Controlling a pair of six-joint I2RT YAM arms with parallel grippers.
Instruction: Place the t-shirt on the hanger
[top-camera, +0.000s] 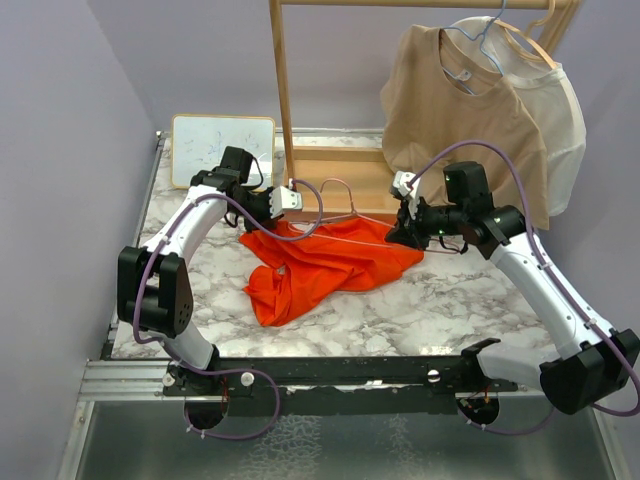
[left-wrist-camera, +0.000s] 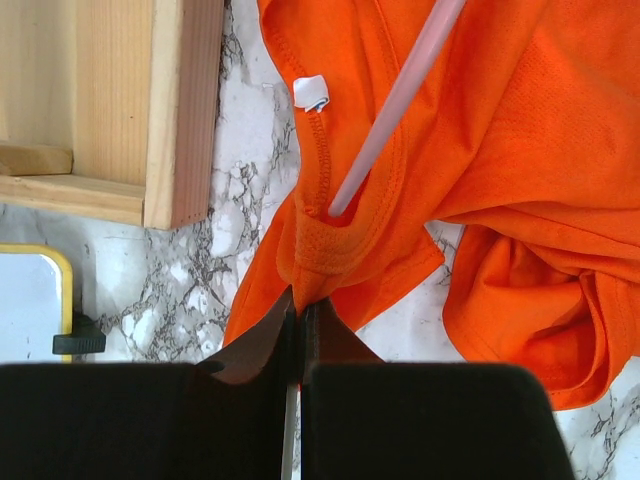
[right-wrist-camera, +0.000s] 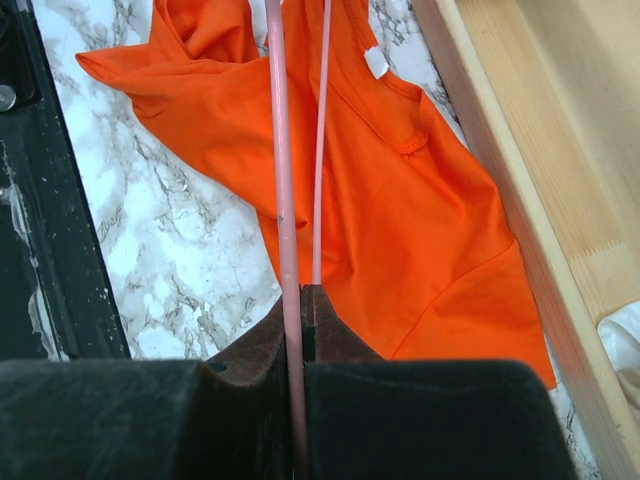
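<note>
The orange-red t-shirt (top-camera: 320, 265) lies crumpled on the marble table, its neck toward the back. The pink wire hanger (top-camera: 345, 222) lies over it, hook toward the back. My left gripper (top-camera: 283, 215) is shut on the collar of the t-shirt (left-wrist-camera: 330, 250); one pink hanger arm (left-wrist-camera: 395, 100) runs into the neck opening. My right gripper (top-camera: 402, 235) is shut on the hanger's wire (right-wrist-camera: 285, 180) at the shirt's right edge, with the t-shirt (right-wrist-camera: 400, 220) spread beyond it.
A wooden rack frame (top-camera: 283, 90) stands at the back, its base (left-wrist-camera: 180, 110) close to the left gripper. A tan t-shirt (top-camera: 455, 110) and a white t-shirt (top-camera: 555, 120) hang at the back right. A small whiteboard (top-camera: 222, 145) leans at the back left.
</note>
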